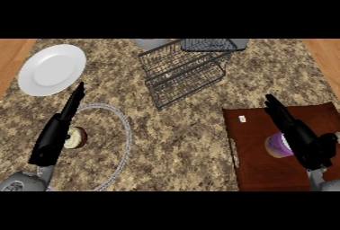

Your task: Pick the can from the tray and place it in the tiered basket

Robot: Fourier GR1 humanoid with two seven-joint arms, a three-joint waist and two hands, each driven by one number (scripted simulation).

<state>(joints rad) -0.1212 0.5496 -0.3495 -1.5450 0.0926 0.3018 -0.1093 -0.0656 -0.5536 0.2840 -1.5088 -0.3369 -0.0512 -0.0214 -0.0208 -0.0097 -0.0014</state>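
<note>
Head view, steep look down on a speckled brown stone tabletop (179, 143), with wood strips showing at the far left and far right edges.

Right side: dark red-brown tray (266, 173) lying flat, reaching the right edge. The can (277, 145) stands on the tray, purple side and pale top visible, partly hidden by the right robot hand (299, 137). That hand lies just beside the can on its right, apparently touching it; fingers run straight toward the upper left, not curled round the can, so it reads as open. A small pale tag-like bit (242, 119) sits near the tray's upper left corner.

Top centre: black wire tiered basket (182, 72), seen from above and tilted in the view, well apart from the tray. Nothing seen inside its tiers. A grey object (151, 43) behind it, cut off at the top, unclear what.

Upper left: white round plate (51, 69) on the tabletop.

Left side: left robot hand (56, 130) with fingers straight and pointing up, open, holding nothing, grey forearm at the lower left corner. It overlaps a thin grey ring-like rim (125, 134) of a clear round plate or lid lying flat. A small round pale item with a brown edge (77, 137) lies inside that rim, partly behind the left robot hand.
</note>
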